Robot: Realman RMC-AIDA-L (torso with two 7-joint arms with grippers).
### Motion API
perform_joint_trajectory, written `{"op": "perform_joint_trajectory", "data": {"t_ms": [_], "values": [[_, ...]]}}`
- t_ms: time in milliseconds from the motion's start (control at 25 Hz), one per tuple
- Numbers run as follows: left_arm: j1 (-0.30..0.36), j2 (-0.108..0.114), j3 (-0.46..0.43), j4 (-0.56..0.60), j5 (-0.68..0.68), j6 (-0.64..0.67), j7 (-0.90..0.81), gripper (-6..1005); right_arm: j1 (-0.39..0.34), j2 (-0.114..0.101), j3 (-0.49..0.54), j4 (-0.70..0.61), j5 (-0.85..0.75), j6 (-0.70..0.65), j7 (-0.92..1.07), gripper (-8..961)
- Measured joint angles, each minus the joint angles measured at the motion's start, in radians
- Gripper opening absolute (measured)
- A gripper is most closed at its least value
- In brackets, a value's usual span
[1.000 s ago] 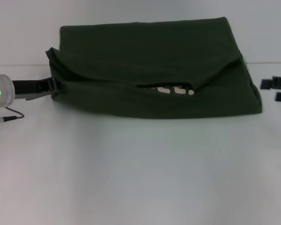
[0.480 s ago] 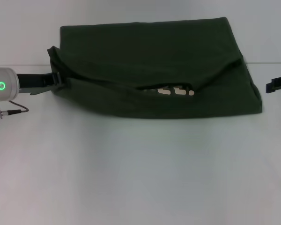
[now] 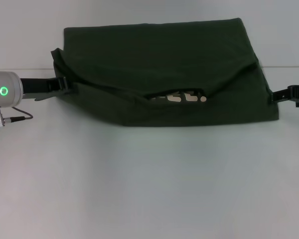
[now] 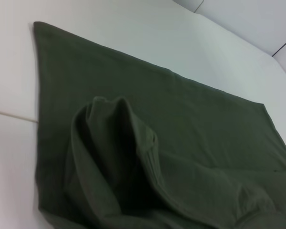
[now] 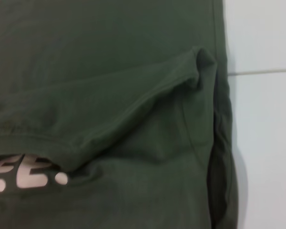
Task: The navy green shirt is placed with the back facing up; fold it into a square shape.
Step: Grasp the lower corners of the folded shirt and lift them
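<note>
You have one navy green shirt (image 3: 159,69) lying across the far part of the white table (image 3: 149,184), partly folded, with pale print (image 3: 182,97) peeking out. Your left gripper (image 3: 65,85) pinches its left edge; your right gripper (image 3: 275,95) touches the right edge, grip unclear.

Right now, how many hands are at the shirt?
2: the left hand touches the shirt at its left edge, the right hand reaches its right edge.

The near half of the white table (image 3: 149,189) lies bare, while the navy green shirt (image 3: 159,64) fills the far half.
</note>
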State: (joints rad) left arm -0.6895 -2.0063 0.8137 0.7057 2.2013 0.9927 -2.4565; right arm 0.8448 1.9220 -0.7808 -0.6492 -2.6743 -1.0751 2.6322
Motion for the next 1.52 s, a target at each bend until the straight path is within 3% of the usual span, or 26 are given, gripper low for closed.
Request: {"op": "perform_joint_trajectory", "data": {"t_ms": [560, 1240, 1320, 1520], "values": [[-0.001, -0.002, 0.001, 0.000, -0.004, -0.007, 0.001, 5, 0.055, 0.044, -0.062, 0.151, -0.003, 0.208, -0.022, 861], [-0.007, -0.008, 0.001, 0.006, -0.008, -0.009, 0.004, 5, 0.059, 0.053, -0.097, 0.154, -0.005, 0.221, -0.002, 848], [-0.006, -0.009, 0.001, 0.009, -0.006, -0.009, 0.002, 5, 0.060, 0.053, -0.096, 0.152, -0.005, 0.221, -0.001, 624], [-0.005, -0.009, 0.001, 0.011, -0.003, -0.009, -0.001, 5, 0.057, 0.047, -0.090, 0.150, -0.004, 0.212, 0.001, 442]]}}
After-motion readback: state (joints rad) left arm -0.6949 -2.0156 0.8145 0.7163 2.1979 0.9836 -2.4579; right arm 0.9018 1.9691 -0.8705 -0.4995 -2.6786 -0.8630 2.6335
